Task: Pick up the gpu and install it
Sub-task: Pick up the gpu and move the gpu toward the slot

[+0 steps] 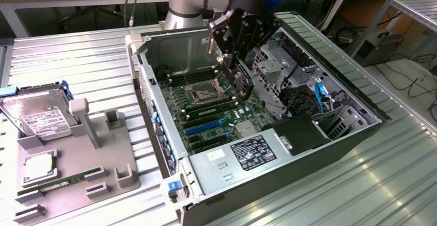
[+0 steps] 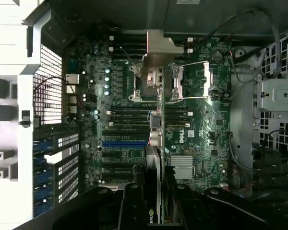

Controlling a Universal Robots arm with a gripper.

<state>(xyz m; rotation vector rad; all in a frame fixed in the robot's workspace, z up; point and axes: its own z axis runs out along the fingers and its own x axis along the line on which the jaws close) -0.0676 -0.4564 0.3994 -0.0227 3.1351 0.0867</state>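
My gripper (image 1: 236, 34) hangs over the open computer case (image 1: 341, 77), shut on the gpu (image 1: 240, 77). The gpu is a thin black card held on edge, with its silver bracket strip (image 1: 213, 44) at one end. It hovers above the motherboard (image 1: 204, 113), near the processor socket (image 1: 202, 92). In the wrist view the gpu (image 2: 154, 129) appears edge-on between the black fingers (image 2: 133, 206). Its bracket (image 2: 158, 50) is at the far end, over the socket (image 2: 192, 81). The blue expansion slot (image 2: 125, 143) lies just beside the card's line.
A grey fixture tray (image 1: 102, 177) at the exterior view's left holds a silver hard drive (image 1: 41, 116), a processor (image 1: 38, 167) and a green memory stick (image 1: 58, 182). Inside the case, the power supply (image 1: 256, 149) and drive cage (image 1: 280, 62) flank the motherboard. Cables (image 1: 321, 95) run nearby.
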